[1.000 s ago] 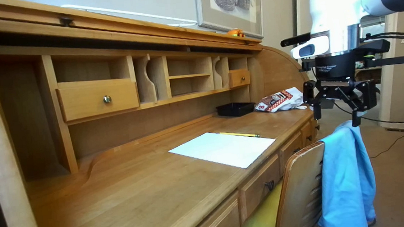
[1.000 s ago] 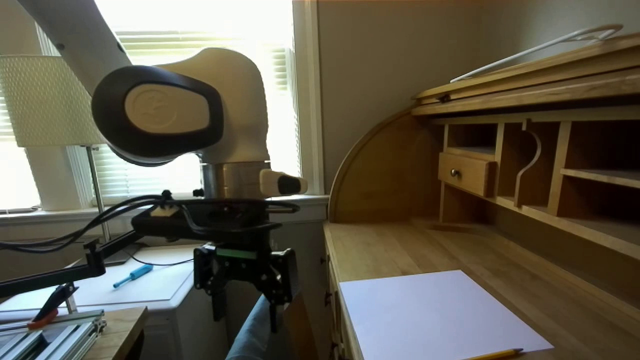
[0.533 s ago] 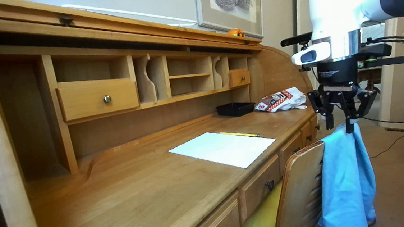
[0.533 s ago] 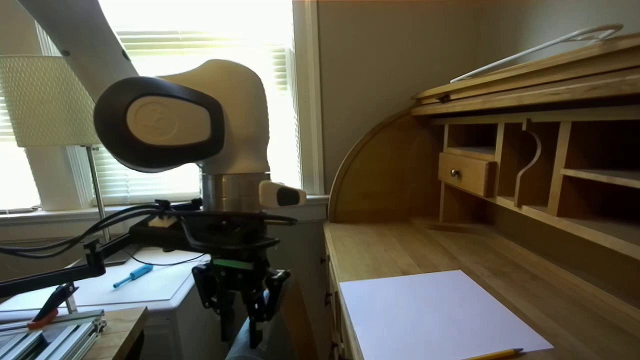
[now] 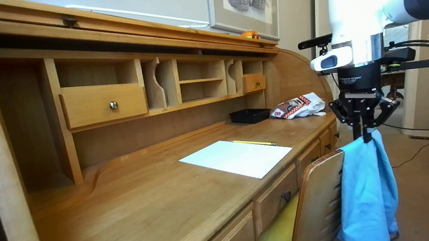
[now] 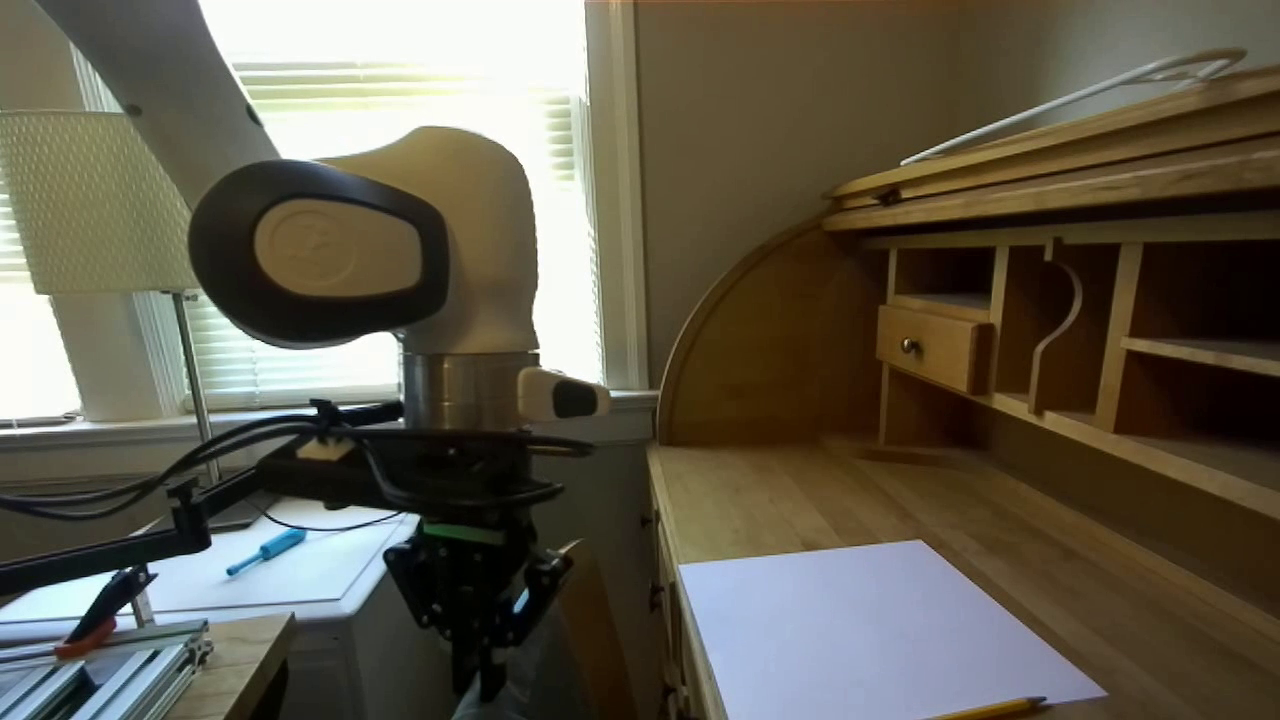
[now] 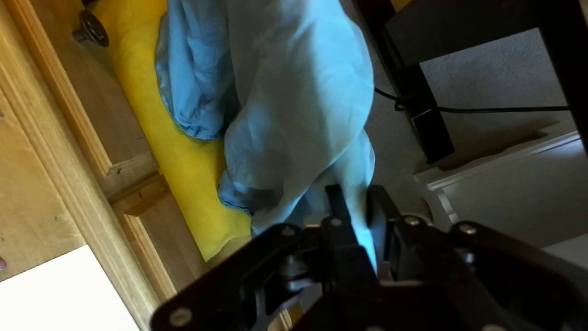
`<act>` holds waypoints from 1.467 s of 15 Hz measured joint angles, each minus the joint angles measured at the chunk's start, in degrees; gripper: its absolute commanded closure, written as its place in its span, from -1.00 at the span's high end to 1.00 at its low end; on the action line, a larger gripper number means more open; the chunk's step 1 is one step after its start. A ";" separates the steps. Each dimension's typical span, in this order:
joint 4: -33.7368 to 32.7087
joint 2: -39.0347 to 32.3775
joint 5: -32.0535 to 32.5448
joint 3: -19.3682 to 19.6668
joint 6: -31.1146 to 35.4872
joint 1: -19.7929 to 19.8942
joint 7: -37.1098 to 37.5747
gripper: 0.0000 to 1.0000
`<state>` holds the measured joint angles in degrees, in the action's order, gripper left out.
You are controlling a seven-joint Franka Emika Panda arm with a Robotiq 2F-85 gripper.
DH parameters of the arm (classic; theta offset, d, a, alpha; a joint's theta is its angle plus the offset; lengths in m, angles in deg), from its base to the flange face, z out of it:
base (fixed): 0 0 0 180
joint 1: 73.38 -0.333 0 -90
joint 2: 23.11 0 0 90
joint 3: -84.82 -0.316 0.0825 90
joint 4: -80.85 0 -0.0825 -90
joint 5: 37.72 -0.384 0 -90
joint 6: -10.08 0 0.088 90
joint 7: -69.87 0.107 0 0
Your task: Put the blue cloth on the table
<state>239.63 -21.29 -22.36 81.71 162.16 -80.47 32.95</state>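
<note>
The blue cloth (image 5: pixel 369 196) hangs rumpled over the back of a wooden chair (image 5: pixel 318 200); the wrist view shows the cloth (image 7: pixel 298 101) draped in folds above a yellow seat (image 7: pixel 183 184). At its top edge my gripper (image 5: pixel 362 136) points straight down, its fingers drawn close together with fabric pinched between them. In the wrist view a bright strip of cloth runs between the fingers of the gripper (image 7: pixel 354 195). Only a dim bit of cloth shows in an exterior view below the gripper (image 6: pixel 478 678). The table (image 5: pixel 141 206), a light-brown desk, stands beside the chair.
A white paper sheet (image 5: pixel 236 159) and a pencil (image 5: pixel 254 143) lie on the desktop. Farther back are a black tray (image 5: pixel 250 116) and a patterned bag (image 5: pixel 298 106). Pigeonhole shelves (image 5: pixel 200 81) line the rear. A cable (image 7: pixel 500 109) crosses the floor area.
My gripper has come down onto the cloth's top edge and shifted slightly away from the desk. Its fingers have gone from wide apart to close together, with cloth gathered between them.
</note>
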 measured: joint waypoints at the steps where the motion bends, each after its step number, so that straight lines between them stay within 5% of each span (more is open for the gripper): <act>1: 0.00 0.00 0.00 0.00 0.00 0.00 -0.05 -0.91; 21: -1.17 4.48 -0.72 -0.65 -4.20 -0.20 -0.63 -0.91; 22: -1.23 4.74 -1.93 -0.65 -5.96 -0.40 -1.37 -0.28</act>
<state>238.40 -16.55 -24.29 81.06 156.19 -80.86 31.58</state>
